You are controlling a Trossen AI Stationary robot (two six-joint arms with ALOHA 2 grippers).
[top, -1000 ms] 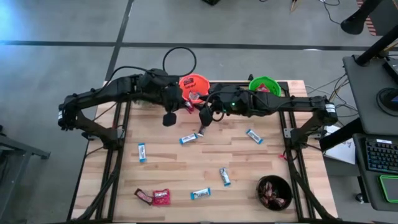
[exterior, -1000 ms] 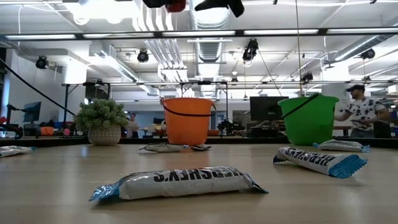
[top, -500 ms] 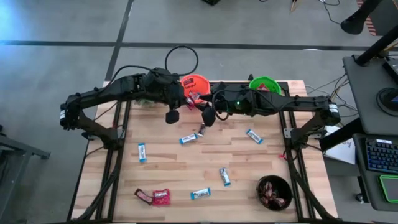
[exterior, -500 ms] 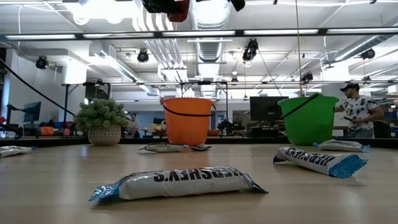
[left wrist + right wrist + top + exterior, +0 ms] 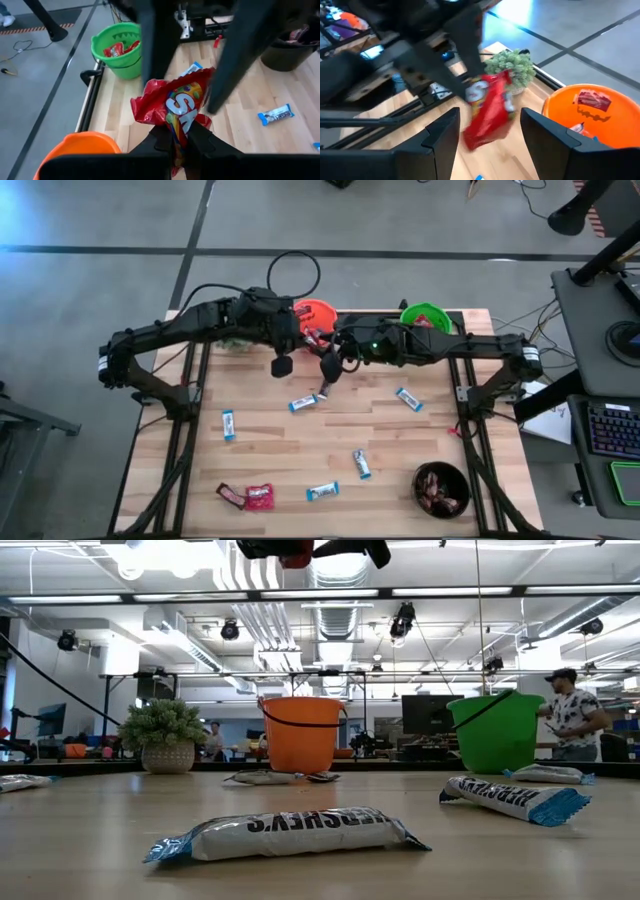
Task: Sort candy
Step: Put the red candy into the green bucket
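My left gripper (image 5: 175, 141) is shut on a red candy packet (image 5: 172, 106) and holds it in the air beside the orange bucket (image 5: 314, 312). My right gripper (image 5: 490, 134) is open and faces the left one. Its fingers (image 5: 441, 135) stand on either side of the packet (image 5: 487, 116) without touching it. In the high view the two grippers meet near the packet (image 5: 312, 340). Several blue-and-white bars (image 5: 303, 402) lie flat on the table. A dark brown bar (image 5: 230, 496) and another red packet (image 5: 260, 497) lie near the near edge. My left gripper pinches the red packet between its two fingers at one end (image 5: 176, 131). The rest of the packet stands out beyond the fingertips, crumpled. It is lifted clear of the table.
The orange bucket (image 5: 587, 112) holds some candy. The green bucket (image 5: 426, 317) holds red packets, and the dark bucket (image 5: 441, 488) at the near right holds dark candy. A small potted plant (image 5: 512, 65) stands at the far edge. A person (image 5: 565, 720) is in the room behind.
My left arm has drifted toward the table's right, carrying the red packet closer to the orange bucket and to my right gripper. My right gripper has shifted only slightly. The candy on the table has not moved.
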